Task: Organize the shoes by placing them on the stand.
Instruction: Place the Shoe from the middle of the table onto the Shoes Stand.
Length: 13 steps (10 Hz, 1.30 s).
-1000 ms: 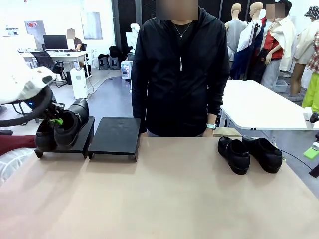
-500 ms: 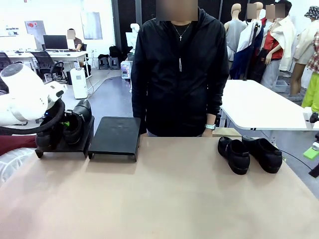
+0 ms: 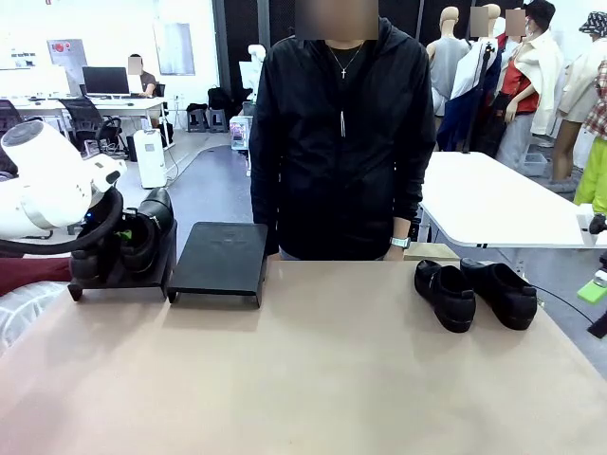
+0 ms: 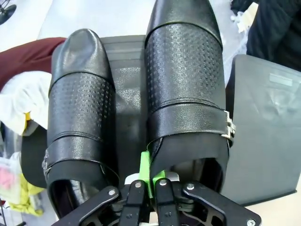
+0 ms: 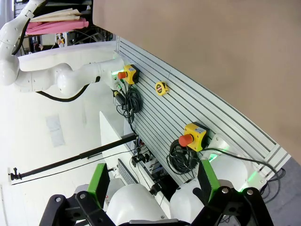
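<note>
Two black shoes lie side by side on the left unit of the stand [image 4: 129, 84], toes pointing away. My left gripper [image 4: 149, 174] is shut on the inner heel rim of the right-hand shoe [image 4: 186, 89]; the other shoe [image 4: 80, 108] lies just beside it. From the front, my left arm [image 3: 47, 185] covers part of this pair [image 3: 142, 232]. The stand's right unit [image 3: 223, 256] has a bare top. Another pair of shoes [image 3: 446, 294] [image 3: 501, 292] sits on the table at the right. My right gripper [image 5: 153, 183] is open, off the table and holding nothing.
A person in a black jacket [image 3: 341, 133] stands at the far edge, behind the middle of the table [image 3: 313, 370]. A slatted wall with yellow stop-button boxes [image 5: 195, 136] runs below the table edge in the right wrist view.
My left arm has lowered the tilted shoe down onto the left stand unit, next to the first one. It has barely moved over the last half second.
</note>
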{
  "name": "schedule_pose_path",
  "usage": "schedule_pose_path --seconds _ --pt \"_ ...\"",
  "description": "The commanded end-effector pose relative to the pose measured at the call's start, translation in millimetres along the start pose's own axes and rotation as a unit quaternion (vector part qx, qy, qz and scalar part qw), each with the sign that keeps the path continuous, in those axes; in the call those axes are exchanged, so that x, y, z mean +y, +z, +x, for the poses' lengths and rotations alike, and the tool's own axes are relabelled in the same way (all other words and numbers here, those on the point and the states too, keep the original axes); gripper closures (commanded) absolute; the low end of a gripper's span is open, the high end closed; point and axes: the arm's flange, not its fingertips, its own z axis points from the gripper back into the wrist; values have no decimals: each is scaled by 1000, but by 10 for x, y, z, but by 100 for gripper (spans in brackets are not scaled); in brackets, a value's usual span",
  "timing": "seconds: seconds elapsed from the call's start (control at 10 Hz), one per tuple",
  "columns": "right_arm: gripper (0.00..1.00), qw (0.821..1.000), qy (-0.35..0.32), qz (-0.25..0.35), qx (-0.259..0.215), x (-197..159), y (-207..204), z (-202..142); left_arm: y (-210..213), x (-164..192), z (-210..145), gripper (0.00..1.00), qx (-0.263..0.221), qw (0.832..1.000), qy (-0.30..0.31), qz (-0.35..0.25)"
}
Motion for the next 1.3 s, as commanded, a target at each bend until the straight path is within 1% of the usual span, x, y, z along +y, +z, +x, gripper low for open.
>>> schedule_pose_path --seconds 0.0,0.1,0.3,0.4,0.5,0.6,0.7,0.8,0.9,1.0,1.1,1.2 --pt "0 1000 -9 8 -5 42 8 -3 99 26 39 47 16 1000 -6 1" --pt "0 1000 -9 8 -5 42 8 -3 169 1 36 0 21 1000 -5 -5" --pt "0 1000 -9 8 -5 42 8 -3 361 -68 9 0 37 999 6 -8" --pt "0 1000 -9 8 -5 42 8 -3 543 -129 -23 0 50 999 10 -17" --pt "0 1000 -9 8 -5 42 8 -3 793 -193 -81 0 48 999 15 -18" --pt "0 1000 -9 8 -5 42 8 -3 1052 -248 -151 0 33 999 2 -10" --pt "0 1000 -9 8 -5 42 8 -3 1361 -332 -282 0 17 999 -31 -16" --pt "0 1000 -9 8 -5 42 8 -3 1708 -426 -486 0 16 996 -75 -51" --pt "0 1000 -9 8 -5 42 8 -3 2053 -451 -746 0 50 988 -113 -96" --pt "0 1000 -9 8 -5 42 8 -3 2244 -437 -970 0 114 976 -140 -124" --pt "0 1000 -9 8 -5 42 8 -3 2392 -449 -1187 0 157 945 -210 -194" --pt "0 1000 -9 8 -5 42 8 -3 2499 -432 -1382 0 199 911 -259 -252"
